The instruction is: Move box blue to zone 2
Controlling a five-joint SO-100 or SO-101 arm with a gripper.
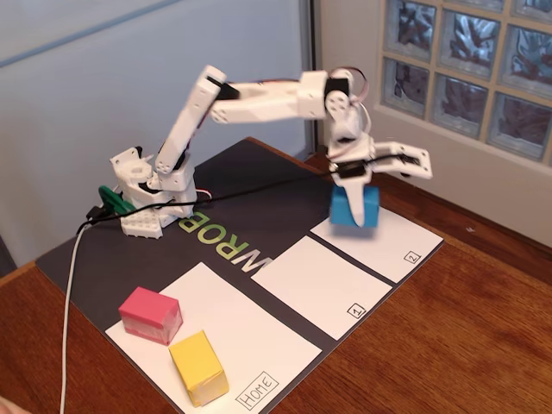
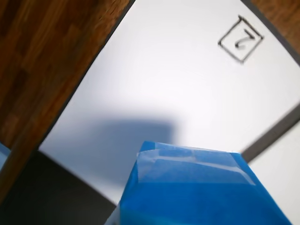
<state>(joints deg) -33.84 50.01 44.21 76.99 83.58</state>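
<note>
Glossy blue rectangular box [image 1: 354,212] clamped in white plastic claw [image 1: 352,185].
Hanging over matte white paper rectangle marked "2" [image 1: 392,243], shadow at 10 o'clock in wrist view.

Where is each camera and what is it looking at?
Fixed view: stands off the table's front corner, raised, looking down at the mat; shows the whole arm and the gripper shut on the blue box above zone 2.
Wrist view: rides on the gripper, looking down past the blue box onto zone 2; none of the arm shows.
Shared: the blue box and zone 2 with its boxed "2".
</note>
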